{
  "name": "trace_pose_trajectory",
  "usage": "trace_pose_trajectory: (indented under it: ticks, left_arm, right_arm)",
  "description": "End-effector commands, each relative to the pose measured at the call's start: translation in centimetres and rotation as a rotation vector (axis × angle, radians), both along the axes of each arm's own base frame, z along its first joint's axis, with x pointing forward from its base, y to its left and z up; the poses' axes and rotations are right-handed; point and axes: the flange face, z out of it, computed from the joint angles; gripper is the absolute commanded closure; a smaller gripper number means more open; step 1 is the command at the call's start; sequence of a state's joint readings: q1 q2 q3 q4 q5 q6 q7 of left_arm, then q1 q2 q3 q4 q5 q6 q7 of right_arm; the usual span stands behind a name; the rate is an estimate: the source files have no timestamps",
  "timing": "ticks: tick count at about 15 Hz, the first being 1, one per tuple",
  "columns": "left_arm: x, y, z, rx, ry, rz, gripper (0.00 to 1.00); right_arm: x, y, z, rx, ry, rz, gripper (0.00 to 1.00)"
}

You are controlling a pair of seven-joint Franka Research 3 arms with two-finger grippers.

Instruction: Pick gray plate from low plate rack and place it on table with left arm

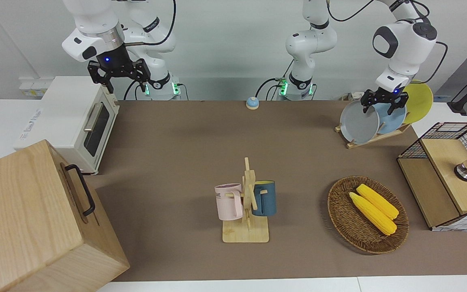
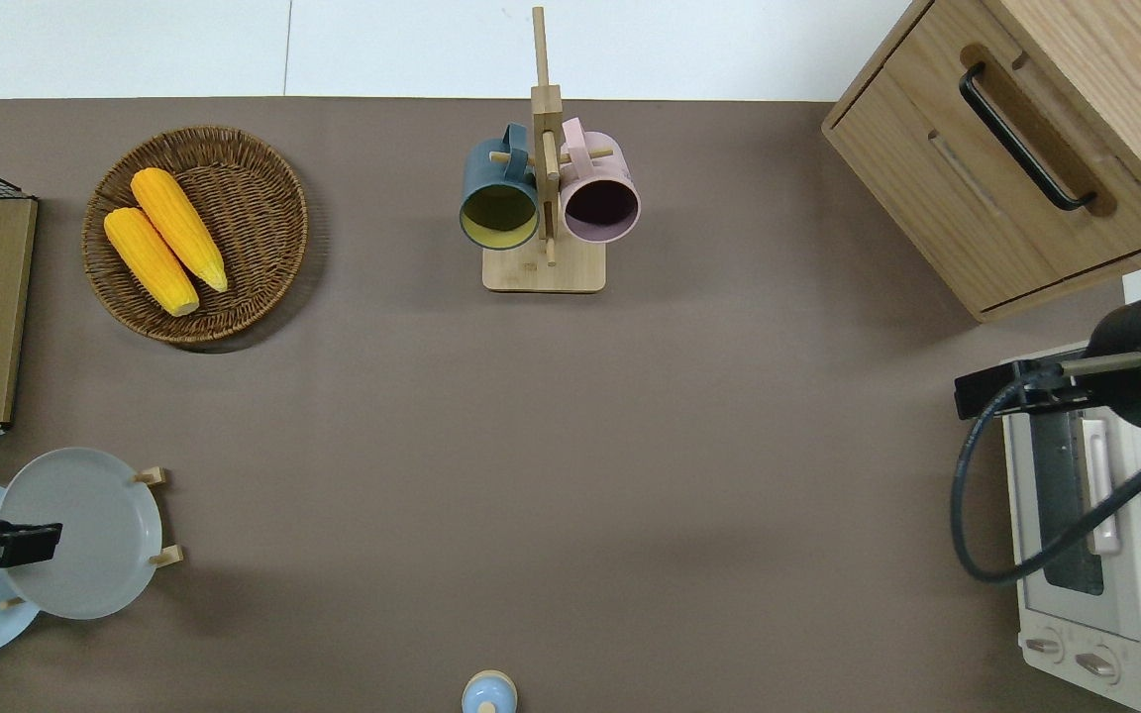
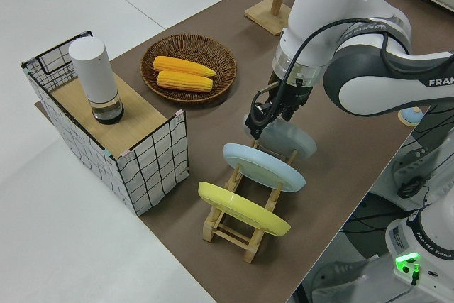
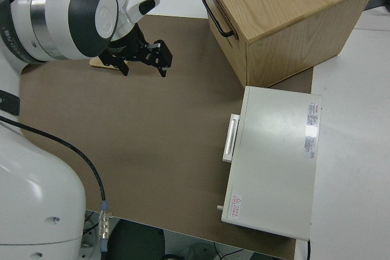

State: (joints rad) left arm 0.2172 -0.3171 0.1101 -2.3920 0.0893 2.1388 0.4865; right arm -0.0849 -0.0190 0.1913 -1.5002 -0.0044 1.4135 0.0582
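The wide table (image 1: 176,134), covered in a brown mat with white edges, carries everything else. At the right arm's end stand a big light-oak cabinet with a black handle (image 1: 35,219) and, nearer to the robots than it, a cream toaster oven (image 1: 75,121). At the left arm's end sits a wire-grid box with a wooden lid (image 1: 448,178). A round woven wicker basket (image 1: 341,215) holding two yellow corn cobs (image 1: 373,207) lies just beside that box, toward the middle of the table. At mid-table stands an upright wooden mug tree (image 1: 247,202) with a pink mug (image 1: 229,201) and a dark blue mug (image 1: 265,198) hanging on it. The small low light-wood plate rack (image 1: 375,136) sits near the robots at the left arm's end, with three plates standing tilted in its slots: a round pale gray plate (image 1: 359,121), a sky-blue plate (image 1: 393,117) and a yellow plate (image 1: 419,101). The left arm's black two-finger gripper (image 1: 383,103) is down at the gray plate's upper rim, over the rack; its jaws are still apart, not clamped on the rim. The right arm is parked, its black gripper (image 1: 125,79) with jaws spread wide apart. A small blue bell (image 1: 252,103) rests at the table edge nearest the robots.
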Motion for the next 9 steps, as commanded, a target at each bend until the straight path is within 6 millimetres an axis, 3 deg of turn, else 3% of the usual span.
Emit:
trace_pose_trajectory:
  ticks: [1, 3, 4, 7, 8, 9]
  left_arm:
    - [-1.02, -0.07, -0.44, -0.006, -0.029, 0.003, 0.00]
    - [-1.06, -0.16, -0.58, -0.007, -0.027, 0.003, 0.01]
    - [-1.04, -0.30, -0.66, -0.008, -0.025, 0.003, 0.08]
    - [-1.09, -0.46, -0.83, -0.010, -0.020, 0.011, 0.62]
    - [-1.12, -0.53, -0.79, -0.011, -0.018, 0.009, 0.88]
    - [-1.11, -0.61, -0.92, -0.011, -0.015, 0.008, 1.00]
  right_arm:
    - [-0.25, 0.05, 0.29, 0.006, 0.007, 0.000, 0.011]
    - [-0.24, -0.03, 0.29, 0.006, 0.007, -0.002, 0.011]
    - [-0.25, 0.05, 0.29, 0.006, 0.007, 0.000, 0.011]
    - [-0.25, 0.05, 0.29, 0.006, 0.007, 0.001, 0.013]
    - [-0.25, 0.05, 0.29, 0.006, 0.007, 0.000, 0.011]
    - [-0.25, 0.05, 0.29, 0.006, 0.007, 0.000, 0.011]
